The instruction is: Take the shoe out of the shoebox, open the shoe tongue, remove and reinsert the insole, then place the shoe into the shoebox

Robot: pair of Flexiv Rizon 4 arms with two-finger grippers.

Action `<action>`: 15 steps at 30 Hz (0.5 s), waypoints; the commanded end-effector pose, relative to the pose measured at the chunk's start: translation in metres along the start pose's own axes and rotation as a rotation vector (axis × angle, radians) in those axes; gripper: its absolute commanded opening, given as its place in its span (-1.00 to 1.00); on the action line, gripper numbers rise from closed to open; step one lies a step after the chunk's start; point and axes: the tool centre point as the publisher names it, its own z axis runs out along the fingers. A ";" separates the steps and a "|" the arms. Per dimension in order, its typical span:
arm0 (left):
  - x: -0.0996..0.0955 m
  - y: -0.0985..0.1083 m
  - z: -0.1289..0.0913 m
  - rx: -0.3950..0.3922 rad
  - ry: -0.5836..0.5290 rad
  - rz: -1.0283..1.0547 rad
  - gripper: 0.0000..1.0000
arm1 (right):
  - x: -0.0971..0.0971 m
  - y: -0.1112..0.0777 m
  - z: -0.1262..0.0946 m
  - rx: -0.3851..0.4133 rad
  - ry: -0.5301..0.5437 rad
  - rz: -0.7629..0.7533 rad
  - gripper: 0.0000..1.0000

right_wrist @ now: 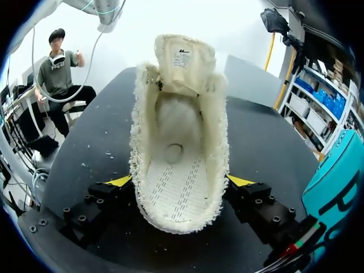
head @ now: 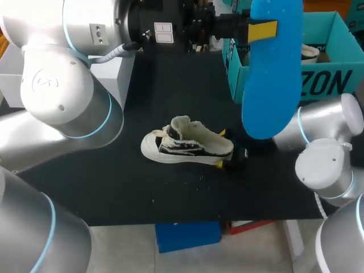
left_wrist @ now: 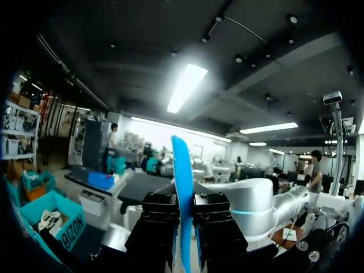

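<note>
A white and black canvas shoe (head: pixel 187 147) stands on its sole on the black mat, tongue pulled up. In the right wrist view the shoe (right_wrist: pixel 179 165) shows an empty cream interior with no insole in it. My right gripper (head: pixel 223 149) (right_wrist: pixel 180 182) is open around its heel, the yellow tips close beside the frayed collar on either side. The blue insole (head: pixel 273 79) hangs high over the table's right side, my left gripper (head: pixel 263 29) shut on it. In the left wrist view the insole (left_wrist: pixel 183 170) stands edge-on between the left gripper's (left_wrist: pixel 183 210) black fingers.
The teal shoebox (head: pixel 333 79) stands open at the back right of the mat, with another white shoe (head: pixel 310 52) inside. The black mat (head: pixel 170 193) stretches bare in front of and to the left of the shoe.
</note>
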 end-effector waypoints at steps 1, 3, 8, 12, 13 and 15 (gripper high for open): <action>0.000 0.000 0.003 0.002 -0.002 0.001 -1.00 | -0.009 0.011 -0.008 0.294 0.042 -0.052 1.00; 0.000 0.000 0.003 0.002 -0.002 0.001 -1.00 | -0.009 0.012 -0.010 0.368 0.056 -0.078 1.00; 0.000 0.000 0.003 0.002 -0.002 0.001 -1.00 | -0.006 0.014 -0.015 0.535 0.103 -0.112 1.00; 0.000 0.000 0.003 0.002 -0.002 0.001 -1.00 | -0.001 0.020 -0.017 0.646 0.133 -0.102 1.00; 0.000 0.000 0.003 0.002 -0.002 0.001 -1.00 | -0.001 0.020 -0.017 0.680 0.138 -0.103 1.00; 0.000 0.000 0.003 0.002 -0.002 0.001 -1.00 | 0.000 0.022 -0.018 0.732 0.130 -0.094 1.00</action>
